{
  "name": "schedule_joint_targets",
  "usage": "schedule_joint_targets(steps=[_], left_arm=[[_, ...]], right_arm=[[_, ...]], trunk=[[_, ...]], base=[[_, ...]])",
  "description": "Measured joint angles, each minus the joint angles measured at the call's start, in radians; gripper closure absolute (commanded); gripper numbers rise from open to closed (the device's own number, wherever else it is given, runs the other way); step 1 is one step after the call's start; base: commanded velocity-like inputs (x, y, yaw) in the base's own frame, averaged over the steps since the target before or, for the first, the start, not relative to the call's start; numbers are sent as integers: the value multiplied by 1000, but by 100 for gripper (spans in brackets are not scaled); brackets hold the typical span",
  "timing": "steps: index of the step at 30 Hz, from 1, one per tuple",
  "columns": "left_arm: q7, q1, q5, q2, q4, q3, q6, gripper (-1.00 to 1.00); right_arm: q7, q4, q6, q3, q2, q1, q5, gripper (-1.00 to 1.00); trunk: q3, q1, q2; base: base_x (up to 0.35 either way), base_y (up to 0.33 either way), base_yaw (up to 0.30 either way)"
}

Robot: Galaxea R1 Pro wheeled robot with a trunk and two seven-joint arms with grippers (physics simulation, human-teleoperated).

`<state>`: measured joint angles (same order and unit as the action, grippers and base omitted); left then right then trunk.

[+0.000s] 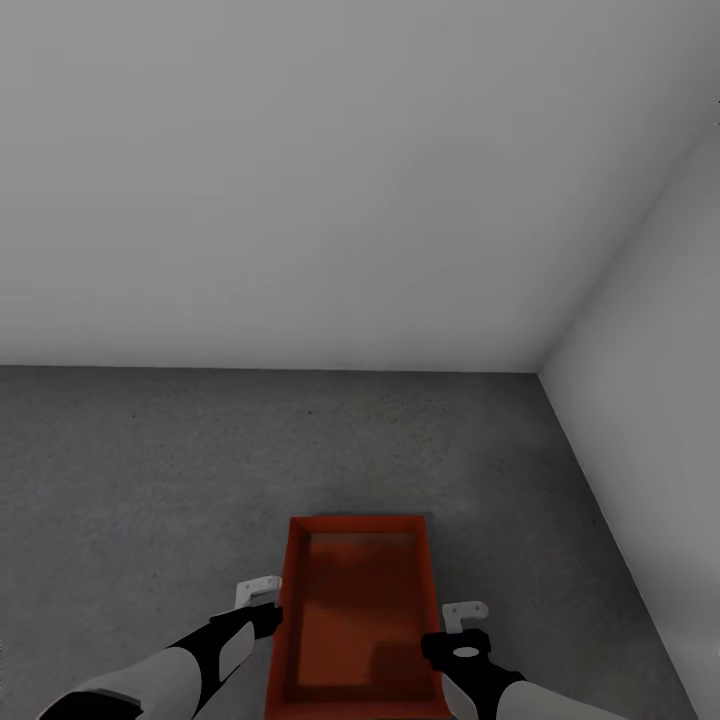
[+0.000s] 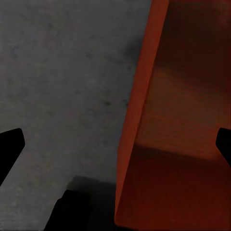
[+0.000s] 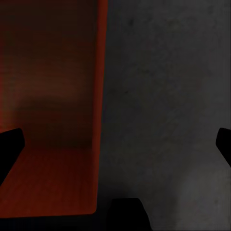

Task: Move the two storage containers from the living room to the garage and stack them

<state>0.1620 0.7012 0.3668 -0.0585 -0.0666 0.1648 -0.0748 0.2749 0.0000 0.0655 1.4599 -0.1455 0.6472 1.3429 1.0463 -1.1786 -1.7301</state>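
Left gripper point(image 1: 262, 592): jaws spread wide; in the left wrist view the two dark fingertips point(image 2: 10, 144) sit at opposite edges of the frame, one over the floor, the other over the container's inside. They straddle the container's left long wall; whether either finger touches it cannot be told.
Right gripper point(image 1: 466, 618): also wide open; in the right wrist view one fingertip point(image 3: 9, 144) lies over the container's interior and the other over bare floor, with the right long wall between them. Contact is not readable here either.
Arms: the left forearm point(image 1: 190, 665) and right forearm point(image 1: 490, 685) enter from the bottom of the head view, both cut off by the frame.
Storage container point(image 1: 358, 610): one orange-red open-top bin, resting on the floor between the two grippers, long axis pointing away from the robot. Its near end runs off the lower edge of the head view. Its interior is shadowed, so any rib detail is hard to make out.
Floor point(image 1: 150, 470): dark grey and speckled.
Walls point(image 1: 300, 180): plain pale grey, meeting in a corner ahead and to the right.
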Motion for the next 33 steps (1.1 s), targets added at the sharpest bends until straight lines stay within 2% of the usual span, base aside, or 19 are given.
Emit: schedule_joint_targets(steps=[33], left_arm=[[-2, 0, 0, 2, 0, 0, 3, -100]], right_arm=[[0, -2, 1, 1, -2, 0, -2, -100]], trunk=[[-103, 127, 231]], base=[[0, 0, 0]])
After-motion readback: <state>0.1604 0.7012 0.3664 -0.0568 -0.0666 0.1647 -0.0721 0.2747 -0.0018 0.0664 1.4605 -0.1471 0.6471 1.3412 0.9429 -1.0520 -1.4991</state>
